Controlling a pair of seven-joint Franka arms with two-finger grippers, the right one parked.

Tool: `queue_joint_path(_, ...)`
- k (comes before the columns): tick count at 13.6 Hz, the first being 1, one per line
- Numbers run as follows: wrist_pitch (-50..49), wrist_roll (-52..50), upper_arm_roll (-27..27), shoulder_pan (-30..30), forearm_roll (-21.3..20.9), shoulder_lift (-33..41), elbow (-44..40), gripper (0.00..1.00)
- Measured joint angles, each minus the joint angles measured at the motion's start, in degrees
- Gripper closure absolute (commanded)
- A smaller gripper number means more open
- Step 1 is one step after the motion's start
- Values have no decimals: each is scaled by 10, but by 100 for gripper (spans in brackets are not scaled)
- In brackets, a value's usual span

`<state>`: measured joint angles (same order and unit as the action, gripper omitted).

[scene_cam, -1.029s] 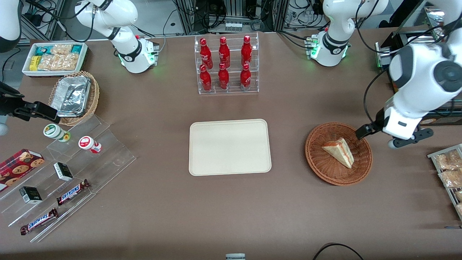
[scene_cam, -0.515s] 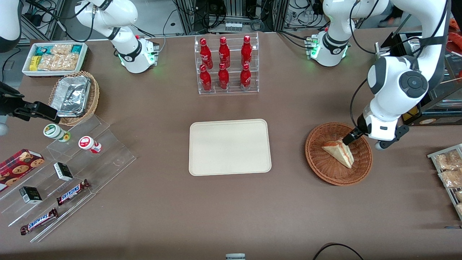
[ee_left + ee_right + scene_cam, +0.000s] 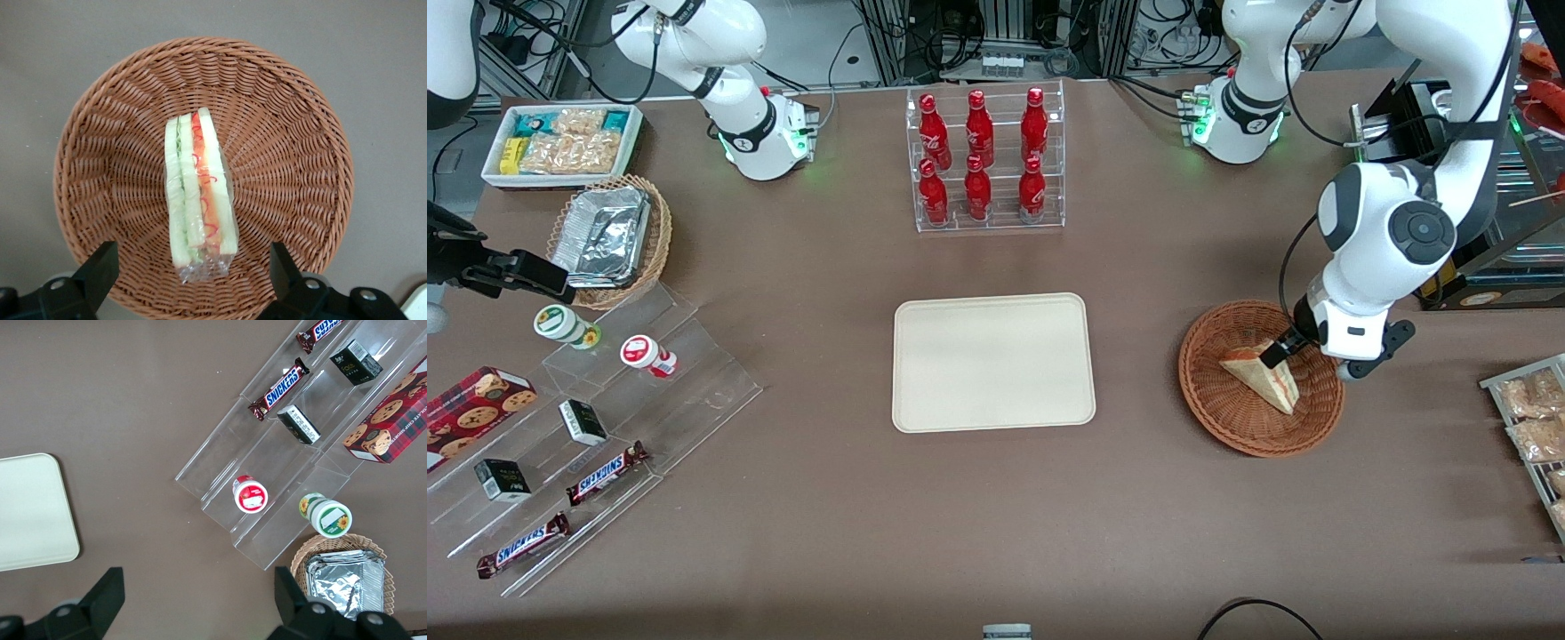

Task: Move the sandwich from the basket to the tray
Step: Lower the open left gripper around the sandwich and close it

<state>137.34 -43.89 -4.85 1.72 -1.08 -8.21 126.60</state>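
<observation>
- The gripper (image 3: 190, 277) is coming down well above the basket (image 3: 1218, 404), fingers (image 3: 100, 267) spread wide, holding nothing.
- The wrapped sandwich (image 3: 199, 197) lies in the basket's middle, on its edge; the tray (image 3: 993, 418) sits bare nearby, toward the parked arm's end.

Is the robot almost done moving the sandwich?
Not yet. The gripper is open above the basket, its fingers still above the sandwich, so the reach isn't done. Lowering to the sandwich comes next, then grabbing. Still left: lifting the sandwich and carrying it to the tray, which has nothing on it.
</observation>
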Motion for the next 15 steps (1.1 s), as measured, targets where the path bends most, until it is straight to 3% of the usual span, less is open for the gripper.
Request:
queue_joint_path(11, 37, -6, 0, 7, 0, -54, 9, 0)
queue_joint_path(14, 50, -6, 0, 7, 0, -72, 9, 7)
queue_joint_path(15, 54, -6, 0, 7, 0, -77, 9, 17)
